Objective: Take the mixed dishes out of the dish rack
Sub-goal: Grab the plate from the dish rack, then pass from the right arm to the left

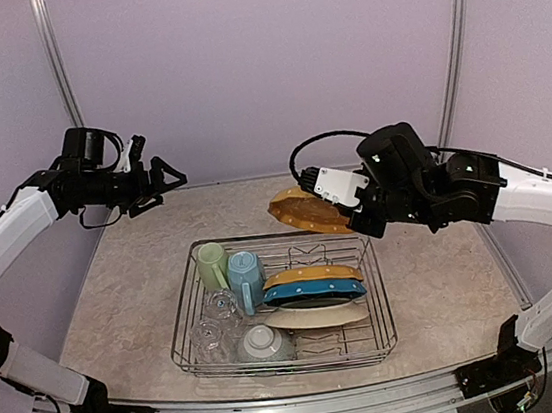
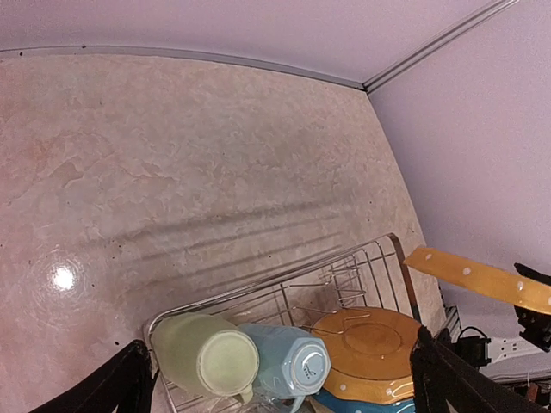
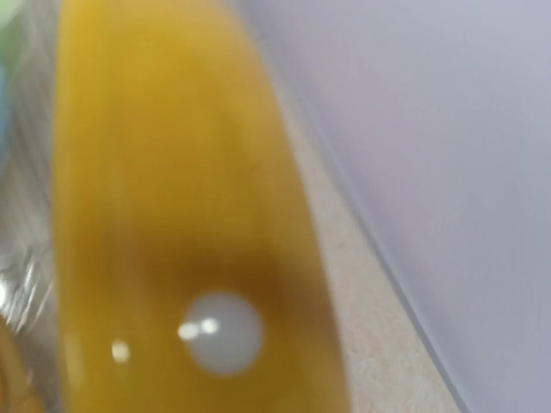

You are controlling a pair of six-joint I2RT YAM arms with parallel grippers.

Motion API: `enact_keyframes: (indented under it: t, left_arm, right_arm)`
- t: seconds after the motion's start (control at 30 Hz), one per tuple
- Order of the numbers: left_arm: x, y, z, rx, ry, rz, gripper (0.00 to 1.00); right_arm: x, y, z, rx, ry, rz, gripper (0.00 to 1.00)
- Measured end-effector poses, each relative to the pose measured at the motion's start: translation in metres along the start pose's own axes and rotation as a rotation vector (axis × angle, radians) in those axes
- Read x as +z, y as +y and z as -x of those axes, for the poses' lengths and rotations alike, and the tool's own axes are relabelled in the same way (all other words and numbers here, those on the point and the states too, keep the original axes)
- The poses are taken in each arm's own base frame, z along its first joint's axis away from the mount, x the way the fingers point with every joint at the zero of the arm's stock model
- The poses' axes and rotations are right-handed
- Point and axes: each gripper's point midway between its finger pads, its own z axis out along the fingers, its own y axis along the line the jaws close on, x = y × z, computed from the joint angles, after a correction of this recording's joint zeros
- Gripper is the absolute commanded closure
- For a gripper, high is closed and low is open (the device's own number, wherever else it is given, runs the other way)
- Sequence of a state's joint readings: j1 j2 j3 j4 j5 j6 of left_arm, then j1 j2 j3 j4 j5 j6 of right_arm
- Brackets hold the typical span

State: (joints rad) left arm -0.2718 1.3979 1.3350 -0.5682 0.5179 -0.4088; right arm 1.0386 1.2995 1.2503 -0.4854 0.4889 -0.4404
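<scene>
Right gripper [image 1: 344, 212] is closed on the rim of a yellow dotted plate [image 1: 306, 211]. I hold it in the air, tilted, above the far edge of the dish rack [image 1: 183, 319] and touching nothing. My right wrist view is one blurred yellow face with a white dot, so I cannot check there how deep the bite is.

Left gripper [image 1: 164, 180] hangs high over the far left of the surface [image 1: 447, 286], jaws wide apart and holding nothing.

In the rack:
- pale green mug [image 1: 212, 265] and light blue mug [image 1: 245, 271], side by side at the far left
- clear glasses [image 1: 218, 309] just nearer than the mugs
- pale grey-green bowl [image 1: 265, 344], upside down at the near edge
- a second yellow plate [image 1: 313, 275], a blue dotted plate [image 1: 312, 293] and a cream plate [image 1: 315, 315], leaning together in the prongs

Step in hand, as I judge it: pass the held plate across to the left gripper. How I mean to do it well:
- Carry it towards the left gripper, keeping it above the rim wires.
- Steady the plate before the left jaws close, since a rim pinch may let it swing.
- Go across slowly and open the right gripper only when the left has closed on the plate.
- Leave room on the rim for the left jaws.
</scene>
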Motion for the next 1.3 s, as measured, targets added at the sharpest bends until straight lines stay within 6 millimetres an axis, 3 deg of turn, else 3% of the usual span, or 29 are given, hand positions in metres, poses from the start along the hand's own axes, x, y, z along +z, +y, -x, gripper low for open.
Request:
enact_keyframes:
  t: [0.17, 0.33, 0.47, 0.67, 0.97, 1.1, 1.3]
  left_arm:
    - [0.0, -0.008, 0.0, -0.007, 0.006, -0.045, 0.01]
    - [-0.001, -0.022, 0.002, -0.024, 0.01, -0.122, 0.01]
    - [-0.003, -0.035, 0.002, -0.042, 0.023, -0.193, 0.01]
    - [0.0, -0.055, -0.002, -0.087, 0.077, -0.338, 0.02]
    - [0.029, -0.052, -0.021, -0.229, 0.212, -0.46, 0.06]
    - [0.033, -0.053, -0.024, -0.244, 0.229, -0.468, 0.08]
    - [0.037, -0.054, -0.027, -0.253, 0.245, -0.478, 0.27]
  right_arm:
    - [-0.016, -0.037, -0.003, 0.295, -0.094, -0.119, 1.0]
    - [0.001, -0.067, -0.01, 0.664, -0.138, -0.159, 1.0]
    - [0.023, -0.075, -0.02, 0.937, -0.171, -0.125, 1.0]
    - [0.057, -0.062, -0.018, 1.268, -0.241, 0.063, 1.0]
    - [0.085, -0.035, 0.03, 1.487, -0.379, 0.375, 1.0]
    - [0.093, -0.022, 0.045, 1.529, -0.416, 0.467, 1.0]
    - [0.105, -0.003, 0.058, 1.567, -0.444, 0.547, 1.0]
